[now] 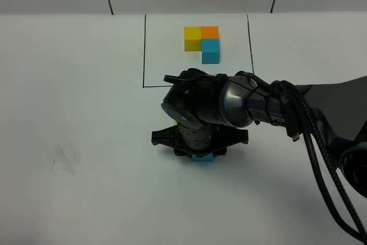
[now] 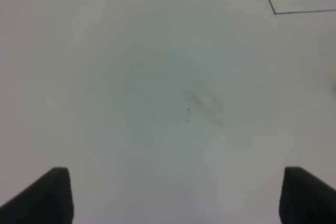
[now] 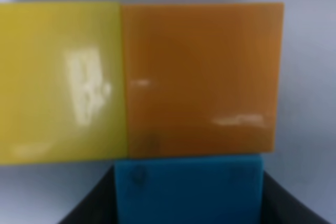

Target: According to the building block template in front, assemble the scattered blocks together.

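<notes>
Matte white counter [image 1: 74, 119] with a thin black frame [image 1: 143, 50]. Right tool [image 3: 189, 203] grips the smooth blue cube [image 3: 189, 190], seemingly touching orange [image 3: 202, 77]; left tool [image 2: 176, 195] wide.

White matte table [image 1: 69, 84], faint grey smudge [image 1: 64, 159] on the left part. Thin black drawn rectangle [image 1: 143, 50] at the far middle, framing the building block template [image 1: 202, 42]: yellow and orange cubes side by side, light blue one touching the orange on the near side. Nearer, mostly hidden under the arm, the scattered blocks [image 3: 194, 129]: yellow touching orange, blue against the orange's edge, all flat on the table.
</notes>
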### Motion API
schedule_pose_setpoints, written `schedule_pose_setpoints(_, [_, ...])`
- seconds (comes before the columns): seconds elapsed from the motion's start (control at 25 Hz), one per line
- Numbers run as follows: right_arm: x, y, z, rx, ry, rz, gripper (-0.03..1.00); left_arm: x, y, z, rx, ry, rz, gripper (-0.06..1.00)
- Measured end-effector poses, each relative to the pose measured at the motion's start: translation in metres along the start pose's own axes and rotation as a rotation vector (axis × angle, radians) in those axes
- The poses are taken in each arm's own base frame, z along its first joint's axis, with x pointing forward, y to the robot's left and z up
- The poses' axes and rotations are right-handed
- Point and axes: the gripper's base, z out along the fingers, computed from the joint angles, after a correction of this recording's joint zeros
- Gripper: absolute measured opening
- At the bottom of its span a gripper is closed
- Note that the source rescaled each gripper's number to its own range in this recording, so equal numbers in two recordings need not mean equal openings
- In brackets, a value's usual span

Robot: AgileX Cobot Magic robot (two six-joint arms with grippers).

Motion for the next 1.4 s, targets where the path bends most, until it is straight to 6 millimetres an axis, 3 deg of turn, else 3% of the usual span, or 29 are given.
schedule_pose_setpoints(0.48, [0.000, 0.000, -0.001, 0.001, -0.001, -0.006, 0.24, 0.000, 0.000, 0.000, 0.000, 0.000, 0.000, 0.67])
schedule_pose_setpoints(0.56, [0.000, -0.001, -0.002, 0.005, 0.000, -0.005, 0.28, 0.000, 0.000, 0.000, 0.000, 0.000, 0.000, 0.67])
schedule_pose_setpoints(0.84, [-0.002, -0.004, -0.015, -0.001, -0.012, 0.000, 0.87, 0.000, 0.000, 0.000, 0.000, 0.000, 0.000, 0.67])
schedule_pose_setpoints(0.96, [-0.003, -0.006, -0.026, -0.008, -0.017, -0.015, 0.97, 0.000, 0.000, 0.000, 0.000, 0.000, 0.000, 0.67])
schedule_pose_setpoints(1.12, [-0.006, -0.010, -0.064, -0.074, -0.080, -0.146, 0.99, 0.000, 0.000, 0.000, 0.000, 0.000, 0.000, 0.67])
schedule_pose_setpoints(1.24, [-0.010, -0.022, -0.112, -0.133, -0.193, -0.278, 0.99, 0.000, 0.000, 0.000, 0.000, 0.000, 0.000, 0.67])
schedule_pose_setpoints(1.4, [-0.018, -0.059, -0.192, -0.157, -0.453, -0.379, 1.00, 0.000, 0.000, 0.000, 0.000, 0.000, 0.000, 0.67])
